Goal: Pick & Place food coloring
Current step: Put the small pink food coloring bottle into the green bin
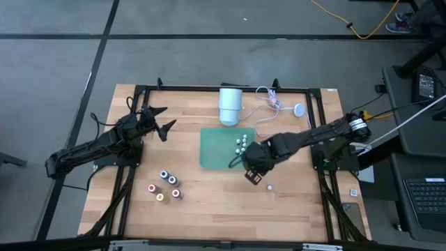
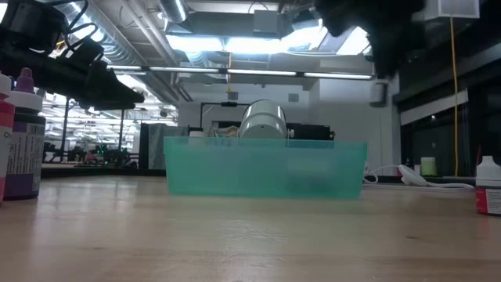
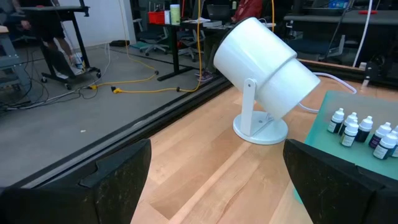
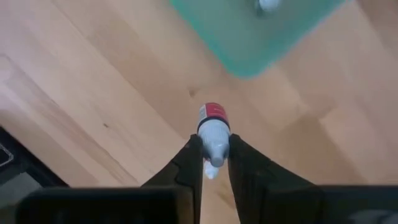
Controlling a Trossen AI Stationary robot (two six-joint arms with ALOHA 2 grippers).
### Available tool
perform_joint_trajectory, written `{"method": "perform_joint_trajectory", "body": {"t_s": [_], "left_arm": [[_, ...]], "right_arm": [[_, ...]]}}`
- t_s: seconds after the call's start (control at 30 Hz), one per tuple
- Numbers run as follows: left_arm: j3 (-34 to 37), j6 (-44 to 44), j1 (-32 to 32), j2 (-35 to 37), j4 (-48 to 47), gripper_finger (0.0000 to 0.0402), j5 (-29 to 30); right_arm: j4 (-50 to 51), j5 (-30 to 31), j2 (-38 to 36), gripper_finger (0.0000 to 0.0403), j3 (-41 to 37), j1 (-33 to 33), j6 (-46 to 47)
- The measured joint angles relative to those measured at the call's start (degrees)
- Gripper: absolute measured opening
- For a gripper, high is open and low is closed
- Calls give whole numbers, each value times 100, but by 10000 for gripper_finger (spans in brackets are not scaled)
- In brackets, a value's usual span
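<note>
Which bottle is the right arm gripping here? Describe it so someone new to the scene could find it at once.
Start from the green tray in the middle of the wooden table. Just off its right front corner, the right pincer is shut on a small bottle with a white cap and a red label. Unlike the bottles standing in the tray and the colored-top cluster at front left, it alone is held.

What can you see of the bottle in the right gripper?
The bottle is tiny, with a white cap and neck and a red-labelled body, plastic by the look. The right gripper is shut on it: the two dark fingers pinch the white cap end, and the body points away toward bare wood table, just short of the green tray. It looks lifted, though the wrist view cannot confirm clearance. In the high view the gripper hides it.
</note>
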State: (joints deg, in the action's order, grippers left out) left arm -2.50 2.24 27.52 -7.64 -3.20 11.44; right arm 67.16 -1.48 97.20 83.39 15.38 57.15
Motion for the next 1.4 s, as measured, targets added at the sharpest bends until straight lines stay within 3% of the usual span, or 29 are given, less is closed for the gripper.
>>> {"method": "perform_joint_trajectory", "body": {"t_s": [0.17,0.5,0.97,1.4], "left_arm": [[2,0,-1,1,0,361,0],[1,0,-2,-2,0,361,0],[0,0,-2,0,0,361,0],[1,0,0,-1,0,361,0]], "right_arm": [[106,105,275,66,389,-452,-850],[-172,110,1028,69,447,-979,-1842],[-545,90,1656,69,449,-1072,-2168],[-820,173,1765,71,236,-1076,-2158]]}}
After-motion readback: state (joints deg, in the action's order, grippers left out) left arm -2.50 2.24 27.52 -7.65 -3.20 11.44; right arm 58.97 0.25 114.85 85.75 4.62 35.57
